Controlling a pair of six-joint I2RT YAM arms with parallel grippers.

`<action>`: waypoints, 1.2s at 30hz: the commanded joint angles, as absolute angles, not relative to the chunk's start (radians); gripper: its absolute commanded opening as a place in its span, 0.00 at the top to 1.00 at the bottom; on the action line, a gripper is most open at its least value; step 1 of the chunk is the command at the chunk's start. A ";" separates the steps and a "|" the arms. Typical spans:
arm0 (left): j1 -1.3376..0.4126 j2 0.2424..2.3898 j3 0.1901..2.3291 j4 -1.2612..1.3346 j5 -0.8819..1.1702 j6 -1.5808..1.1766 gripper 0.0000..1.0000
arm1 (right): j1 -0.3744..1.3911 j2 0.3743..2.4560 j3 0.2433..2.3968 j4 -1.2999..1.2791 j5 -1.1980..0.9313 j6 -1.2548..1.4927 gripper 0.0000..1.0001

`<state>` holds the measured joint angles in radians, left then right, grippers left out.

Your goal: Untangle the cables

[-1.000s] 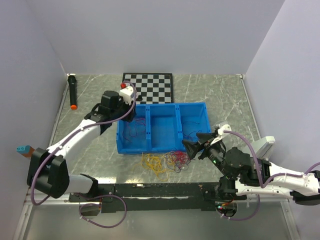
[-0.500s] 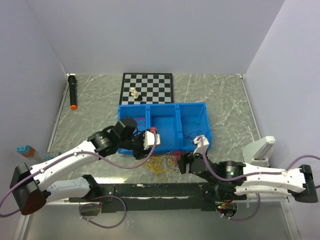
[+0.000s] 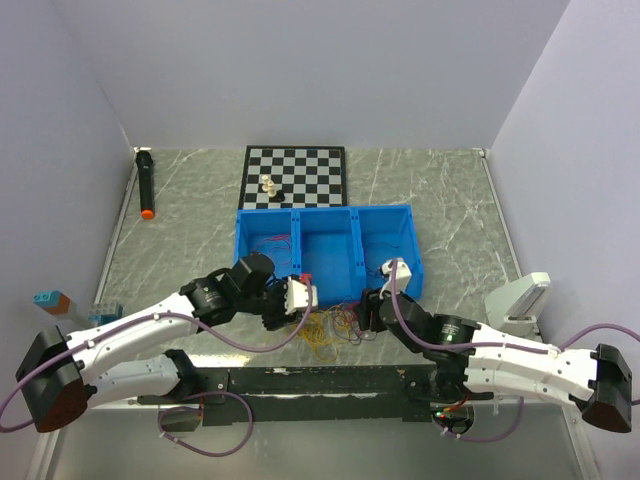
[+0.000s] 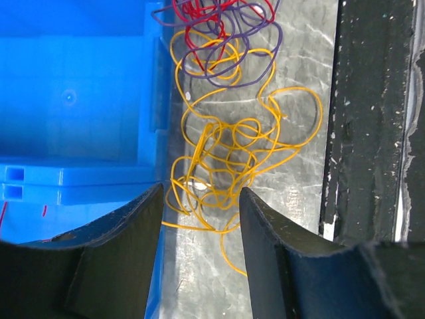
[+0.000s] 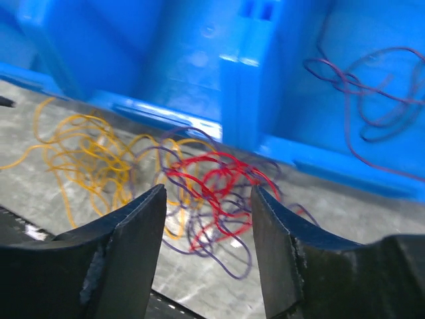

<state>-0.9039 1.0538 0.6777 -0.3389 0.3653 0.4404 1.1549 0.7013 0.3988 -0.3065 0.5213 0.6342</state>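
We are at the reach-in step, judging by the poses: the cables (image 3: 335,324) are lying in a loose heap on the table, just near of the blue bin (image 3: 325,212). The left gripper (image 3: 300,297) is hanging over the orange-yellow loops (image 4: 226,156), jaws half open and holding nothing. The right gripper (image 3: 373,308) is hanging open and empty over the red loops (image 5: 214,181) (dark strands are threading through both). Next, each claw is probably needing to close on one colour and draw the bunches apart, left and right.

White arms (image 3: 140,325), black joints (image 3: 215,296), mauve hoses (image 3: 255,349)
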 commanded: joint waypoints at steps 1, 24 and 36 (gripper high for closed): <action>-0.910 1.011 0.669 -0.264 0.348 0.448 0.45 | 1.117 0.735 0.379 -0.160 0.407 0.554 0.42; -0.917 0.980 0.693 -0.113 0.468 0.361 0.32 | 1.132 0.802 0.523 -0.083 0.175 0.492 1.00; -0.917 0.974 0.753 -0.216 0.655 0.371 0.49 | 1.183 0.885 0.649 -0.037 0.066 0.423 1.00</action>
<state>-0.9134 0.9897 0.7246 -0.1684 0.5587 0.3267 1.1736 0.8738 0.6067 -0.0792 0.0956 0.4530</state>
